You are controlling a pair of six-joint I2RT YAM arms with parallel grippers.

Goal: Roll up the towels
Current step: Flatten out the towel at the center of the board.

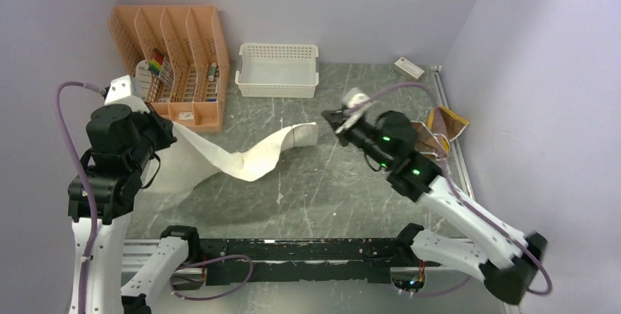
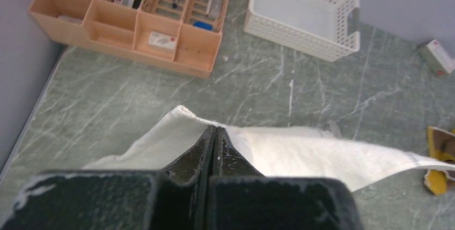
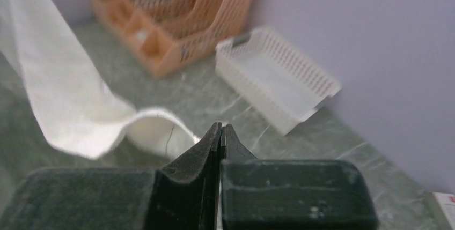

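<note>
The white towel (image 1: 242, 160) hangs in a sagging band from my left gripper, above the table's middle. My left gripper (image 1: 167, 132) is shut on its left end, held high; the cloth (image 2: 322, 155) spreads out from the closed tips (image 2: 215, 129). My right gripper (image 1: 326, 116) is shut beside the towel's right end, which curls up off the table. In the right wrist view the curled edge (image 3: 155, 128), with a thin dark stripe, runs close to the closed tips (image 3: 221, 127). The mustard-yellow towel (image 1: 443, 127) lies crumpled by the right wall, also seen as a yellow-brown patch (image 2: 440, 160).
An orange desk organizer (image 1: 172, 58) with pens stands at the back left. A white lattice basket (image 1: 278, 71) sits at the back centre. A small box (image 1: 408, 68) lies at the back right. Walls close in on the left, back and right.
</note>
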